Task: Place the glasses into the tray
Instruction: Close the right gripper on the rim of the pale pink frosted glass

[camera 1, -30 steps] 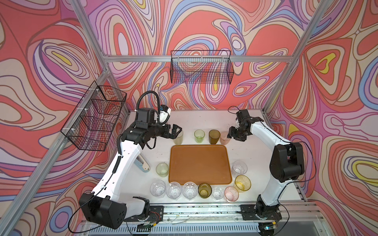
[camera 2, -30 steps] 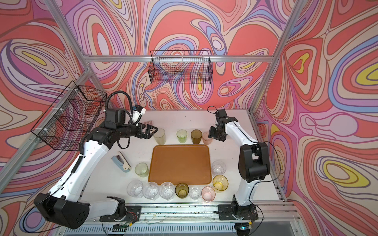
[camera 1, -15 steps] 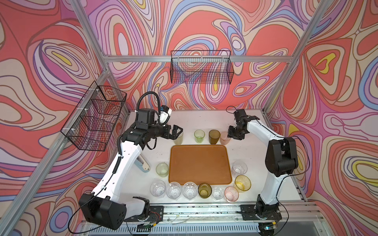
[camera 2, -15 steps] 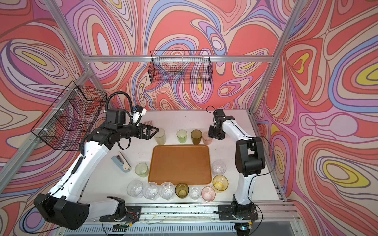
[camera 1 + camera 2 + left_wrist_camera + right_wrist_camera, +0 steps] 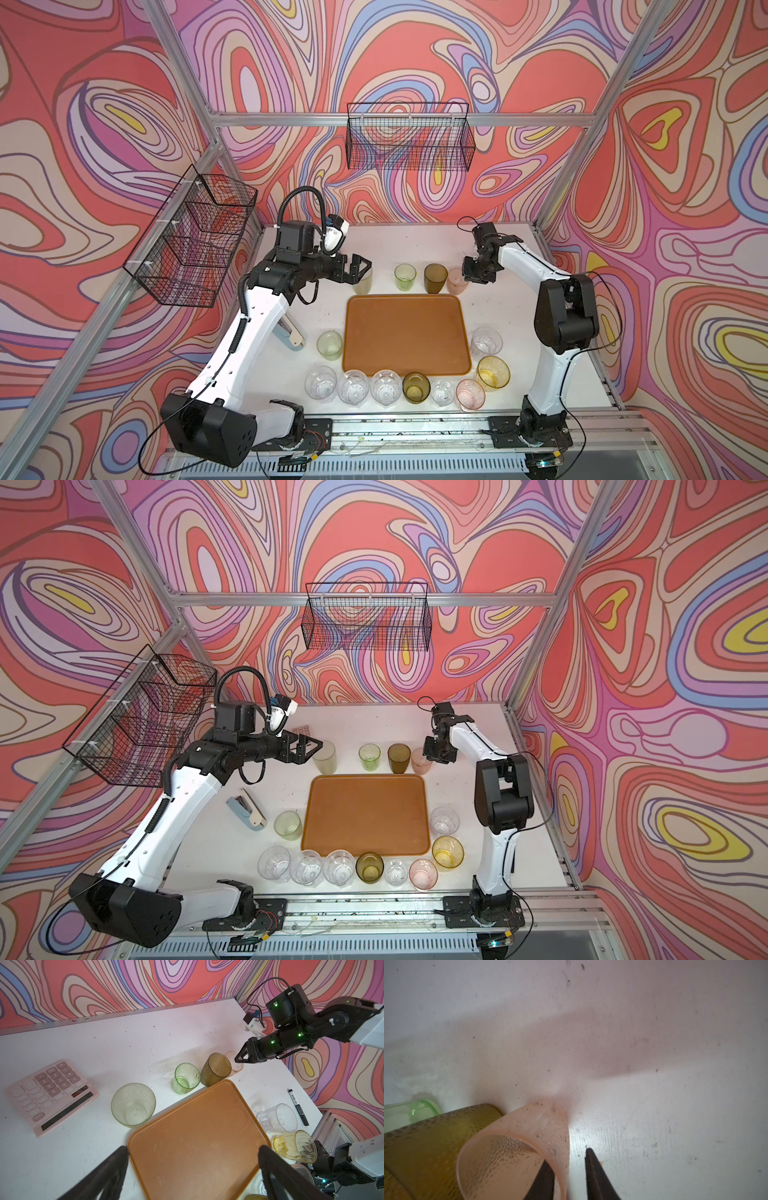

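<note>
**Right gripper straddles the pink glass's wall; tray bare**

The pink glass stands on the white table just behind the tray's far right corner, beside the brown glass and the green glass. The right gripper has one finger inside the rim and one outside — the wall sits between them, with a gap showing on the outer side, so the pinch is not closed.

The tray lies flat mid-table with nothing on it. Other glasses ring it: a frosted tall glass at its far left corner, a row along its near edge, a clear one and an amber one at its right side.

The left gripper is spread wide, holding nothing, hanging high above the table, well clear of the frosted tall glass. In the left wrist view its fingers frame the tray, with a pink calculator off to the side.
</note>
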Robot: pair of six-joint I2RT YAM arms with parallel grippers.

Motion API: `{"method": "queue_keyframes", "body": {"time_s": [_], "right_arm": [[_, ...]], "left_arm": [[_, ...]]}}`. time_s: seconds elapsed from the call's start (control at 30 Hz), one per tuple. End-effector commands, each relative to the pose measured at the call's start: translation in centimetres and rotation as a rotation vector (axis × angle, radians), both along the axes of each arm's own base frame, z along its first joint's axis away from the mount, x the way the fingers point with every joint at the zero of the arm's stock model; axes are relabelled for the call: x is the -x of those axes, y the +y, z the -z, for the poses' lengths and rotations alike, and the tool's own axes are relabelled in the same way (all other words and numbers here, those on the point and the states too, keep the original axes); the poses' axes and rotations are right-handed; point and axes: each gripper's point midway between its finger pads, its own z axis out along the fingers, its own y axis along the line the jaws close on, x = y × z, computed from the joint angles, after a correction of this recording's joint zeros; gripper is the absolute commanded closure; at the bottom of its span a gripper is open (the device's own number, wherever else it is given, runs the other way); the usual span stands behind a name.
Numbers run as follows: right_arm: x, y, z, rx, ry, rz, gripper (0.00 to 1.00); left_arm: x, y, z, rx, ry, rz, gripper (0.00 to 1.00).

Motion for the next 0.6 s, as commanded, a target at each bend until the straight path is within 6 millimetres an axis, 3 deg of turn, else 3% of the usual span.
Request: {"method": "queue_keyframes", "body": {"time_s": [0.0,0.3,0.57], "right_arm": [[-0.4,-0.3,0.0,0.036,-0.002,-0.012,0.81],[-0.2,-0.6,-0.3,0.059,0.007,-0.021,1.0],[0.9,-1.6,-3.4,0.116,-0.007,-0.053,1.0]], "left_arm": [[0.0,-0.2,0.1,0.007,-0.003,0.006,0.0],[-0.2,-0.5,0.3,0.032,0.016,0.009,0.0],[-0.8,0.0,0.6,0.04,0.016,-0.05,0.0]]}}
